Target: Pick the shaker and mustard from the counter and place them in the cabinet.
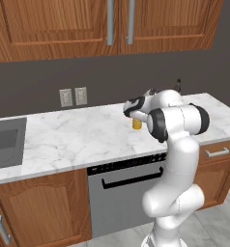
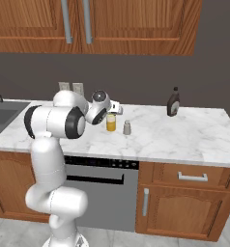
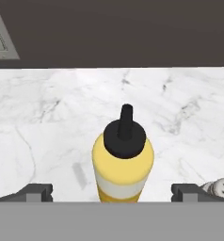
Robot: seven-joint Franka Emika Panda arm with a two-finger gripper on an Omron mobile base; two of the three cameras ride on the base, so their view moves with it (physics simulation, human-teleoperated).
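- Claw point(image 3: 112, 190) spread open, fingertips either side of the upright mustard bottle point(image 3: 123, 162), not touching.
- Shaker point(image 2: 127, 127) stands at mustard's three o'clock on the marble surface point(image 2: 184, 135).

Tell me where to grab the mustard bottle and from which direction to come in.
Grip the mustard around its round yellow body, below the dark nozzle cap, coming in at a downward slant from the counter's front edge. It stands upright, and the open gripper is already lined up with one fingertip on each side. The tapered nozzle is probably too slim to hold. Mind the shaker standing close beside it.
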